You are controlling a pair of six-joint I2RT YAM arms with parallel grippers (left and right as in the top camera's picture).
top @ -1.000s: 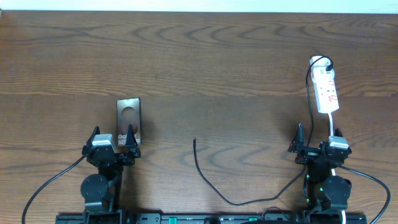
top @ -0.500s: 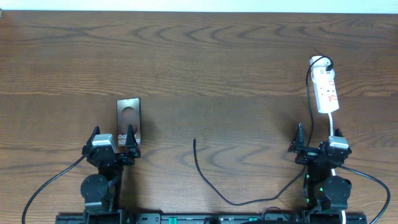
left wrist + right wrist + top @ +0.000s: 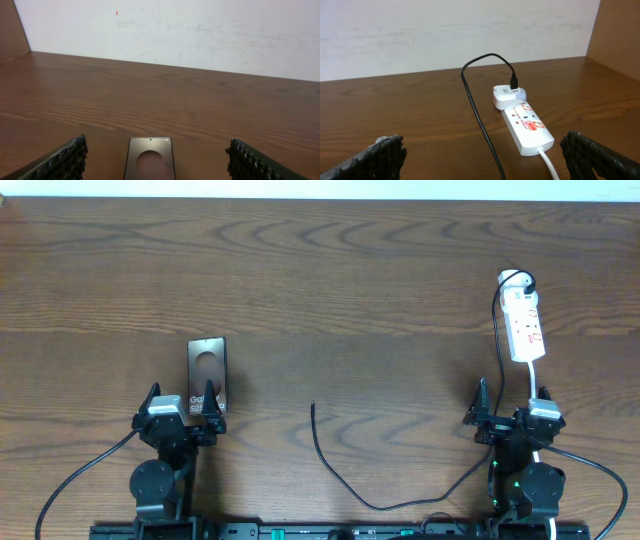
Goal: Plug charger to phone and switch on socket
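Left end effector (image 3: 181, 392): released, jaws spread wide, nothing grasped; phone lies well below its raised fingers.
Right end effector (image 3: 511, 395): released, jaws at full spread, empty; set just short of the power strip.
Thin flat rectangular phone, glossy brown face with a round mark (image 3: 207, 365): flat on the table, left side. White lettering at its near end reads "Gal"; the rest is hidden behind a finger.
Long thin black charger cable (image 3: 330, 465): free connector tip rests on the table at centre, apart from the phone. The cable loops toward the near edge, then runs up the right side to a white plug (image 3: 506, 95) seated at the far end of the strip.
Small white elongated power strip with red markings (image 3: 526, 328): far right; markings too small to read. Its white cord (image 3: 547, 161) leaves the near end.
Dark brown wood-grain table (image 3: 350, 280).
Plain white wall (image 3: 200, 30) behind the table.
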